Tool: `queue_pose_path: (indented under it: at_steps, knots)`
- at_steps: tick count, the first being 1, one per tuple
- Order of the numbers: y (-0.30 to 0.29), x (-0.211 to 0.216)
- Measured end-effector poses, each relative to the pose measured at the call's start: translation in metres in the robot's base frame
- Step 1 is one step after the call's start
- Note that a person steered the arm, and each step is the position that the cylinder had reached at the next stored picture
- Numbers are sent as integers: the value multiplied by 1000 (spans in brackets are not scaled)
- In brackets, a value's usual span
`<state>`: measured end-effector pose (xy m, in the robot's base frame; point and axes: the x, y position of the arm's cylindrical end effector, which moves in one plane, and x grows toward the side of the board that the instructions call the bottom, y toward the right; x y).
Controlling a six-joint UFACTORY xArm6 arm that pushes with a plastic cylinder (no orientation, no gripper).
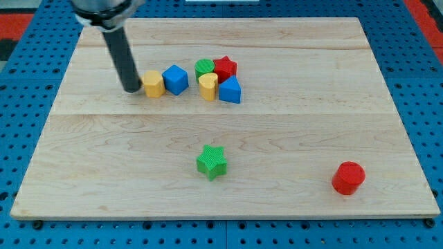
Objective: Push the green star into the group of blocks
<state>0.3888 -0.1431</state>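
The green star lies alone on the wooden board, below the middle of the view. The group of blocks sits above it: a yellow block, a blue cube, a green round block, a red star, a yellow heart-shaped block and a blue triangular block. My tip rests on the board at the left end of the group, just touching or right beside the yellow block. It is far up and to the left of the green star.
A red cylinder stands alone near the view's bottom right. The wooden board lies on a blue perforated surface, which surrounds it on all sides.
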Motion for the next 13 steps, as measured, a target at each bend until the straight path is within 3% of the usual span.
queue_pose_path:
  at_steps: [2,3,4,5,6,7,8,9,10,11,13]
  knots:
    - [29,5]
    - [29,24]
    - [30,72]
    - [74,56]
    - [165,84]
    - [203,137]
    - [137,159]
    - [84,142]
    - [99,169]
    - [58,183]
    - [67,94]
